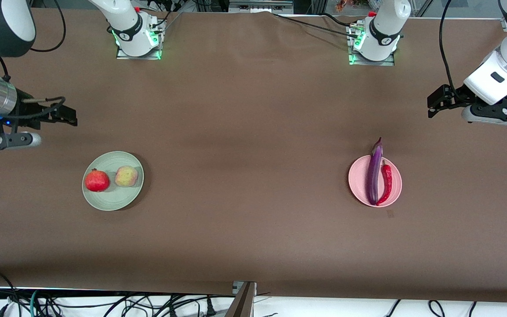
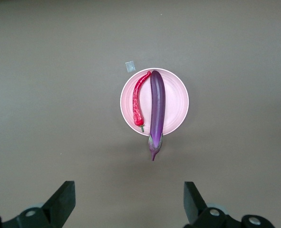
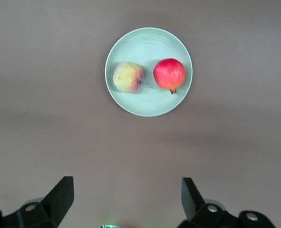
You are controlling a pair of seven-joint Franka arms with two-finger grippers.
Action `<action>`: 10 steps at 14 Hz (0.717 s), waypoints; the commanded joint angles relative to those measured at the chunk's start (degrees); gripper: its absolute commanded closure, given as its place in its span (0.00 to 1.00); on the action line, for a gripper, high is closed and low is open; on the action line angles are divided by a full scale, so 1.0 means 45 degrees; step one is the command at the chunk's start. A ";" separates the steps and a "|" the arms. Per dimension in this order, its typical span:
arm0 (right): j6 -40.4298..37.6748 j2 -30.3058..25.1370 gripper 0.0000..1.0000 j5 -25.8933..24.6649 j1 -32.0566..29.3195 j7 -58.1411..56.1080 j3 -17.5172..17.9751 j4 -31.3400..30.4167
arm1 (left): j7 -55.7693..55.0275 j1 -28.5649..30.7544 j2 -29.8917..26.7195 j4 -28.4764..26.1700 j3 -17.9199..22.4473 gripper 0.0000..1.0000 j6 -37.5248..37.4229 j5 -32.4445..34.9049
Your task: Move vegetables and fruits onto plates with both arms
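The purple eggplant and the red chili lie side by side on the pink plate, toward the left arm's end of the table. The eggplant's stem end overhangs the rim. The red fruit and the yellow-green fruit sit on the pale green plate, toward the right arm's end. My left gripper is open and empty, up over bare table. My right gripper is open and empty too. The left wrist view shows the eggplant, chili and pink plate. The right wrist view shows both fruits on the green plate.
A small square tag lies on the brown table just nearer the front camera than the pink plate. The arm bases stand at the table's back edge. Cables hang along the front edge.
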 commanded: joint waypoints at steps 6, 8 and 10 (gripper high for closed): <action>0.0005 -0.2329 0.00 -0.0280 -0.0722 -0.0331 0.0158 -0.1836 | -0.0046 -0.0006 0.0050 0.0200 0.0034 0.00 -0.0214 -0.0164; -0.0034 -0.2096 0.00 -0.0280 -0.0683 -0.0624 0.0139 -0.1701 | -0.0046 -0.0006 0.0050 0.0200 0.0034 0.00 -0.0214 -0.0164; -0.0266 -0.1530 0.00 -0.0299 -0.0547 -0.0625 0.0158 -0.0883 | -0.0046 -0.0006 0.0050 0.0200 0.0034 0.00 -0.0214 -0.0164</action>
